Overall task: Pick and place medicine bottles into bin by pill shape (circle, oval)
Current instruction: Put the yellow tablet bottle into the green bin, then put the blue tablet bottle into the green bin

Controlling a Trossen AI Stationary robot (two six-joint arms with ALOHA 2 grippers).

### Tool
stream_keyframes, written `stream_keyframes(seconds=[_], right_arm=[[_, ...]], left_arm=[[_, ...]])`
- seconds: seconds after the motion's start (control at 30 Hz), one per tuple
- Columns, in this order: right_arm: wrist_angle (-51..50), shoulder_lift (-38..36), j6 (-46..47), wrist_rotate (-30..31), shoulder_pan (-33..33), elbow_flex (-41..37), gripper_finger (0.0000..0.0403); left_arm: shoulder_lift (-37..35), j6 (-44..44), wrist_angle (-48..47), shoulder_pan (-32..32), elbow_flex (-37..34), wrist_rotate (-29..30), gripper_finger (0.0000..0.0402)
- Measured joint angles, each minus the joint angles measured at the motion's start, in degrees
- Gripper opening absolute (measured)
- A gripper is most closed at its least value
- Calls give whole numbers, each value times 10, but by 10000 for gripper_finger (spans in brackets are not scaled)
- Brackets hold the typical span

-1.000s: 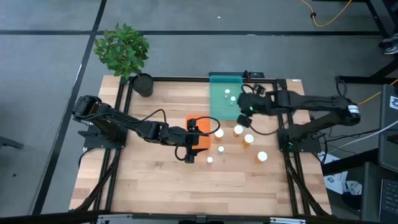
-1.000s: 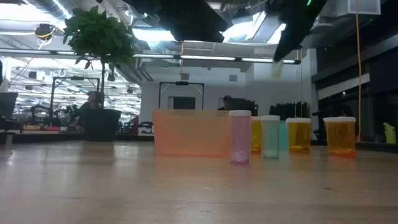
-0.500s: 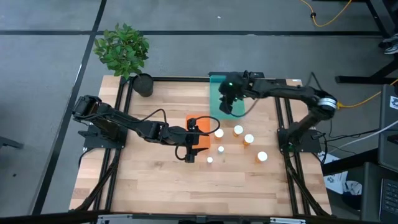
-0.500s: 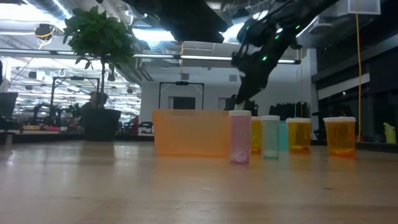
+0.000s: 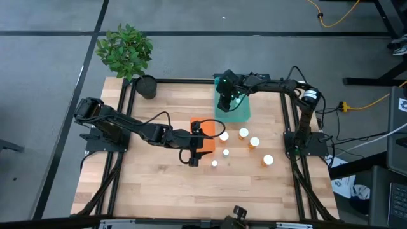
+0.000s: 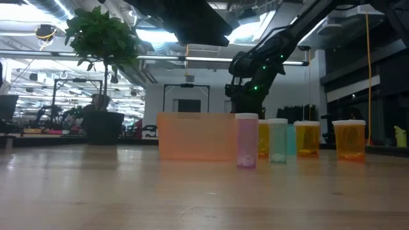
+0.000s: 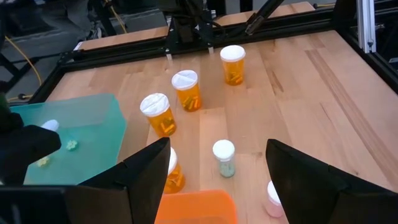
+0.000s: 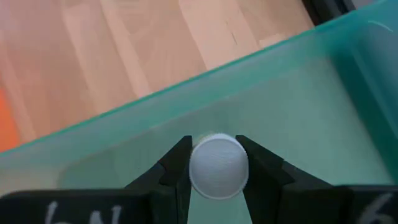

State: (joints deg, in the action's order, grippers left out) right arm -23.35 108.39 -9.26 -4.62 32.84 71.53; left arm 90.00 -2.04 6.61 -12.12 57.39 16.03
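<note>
Right wrist view | right gripper [image 8: 214,163] clamps bottle [image 8: 217,167] over teal bin [image 8: 298,93] | step: placing | next: release | left gripper [image 7: 217,180] wide, beside orange bin [image 7: 193,208]

Two dark, jointed arms are seen, trailed by black cables; small green lights are lit on the right tool [image 5: 227,102].
</note>
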Motion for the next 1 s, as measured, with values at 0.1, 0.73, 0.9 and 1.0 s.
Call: stream_keyframes(seconds=[0.1, 0.73, 0.9, 1.0], right_arm=[[-1, 0, 2, 0, 0, 0, 125], [-195, -30, 26, 0, -7, 145, 247], [-332, -61, 80, 0, -39, 211, 240], [-400, -95, 91, 0, -72, 219, 236]], left_arm=[[0, 0, 0, 0, 0, 0, 257], [0, -1, 0, 0, 0, 0, 257], [0, -1, -2, 0, 0, 0, 257], [0, -1, -2, 0, 0, 0, 257]])
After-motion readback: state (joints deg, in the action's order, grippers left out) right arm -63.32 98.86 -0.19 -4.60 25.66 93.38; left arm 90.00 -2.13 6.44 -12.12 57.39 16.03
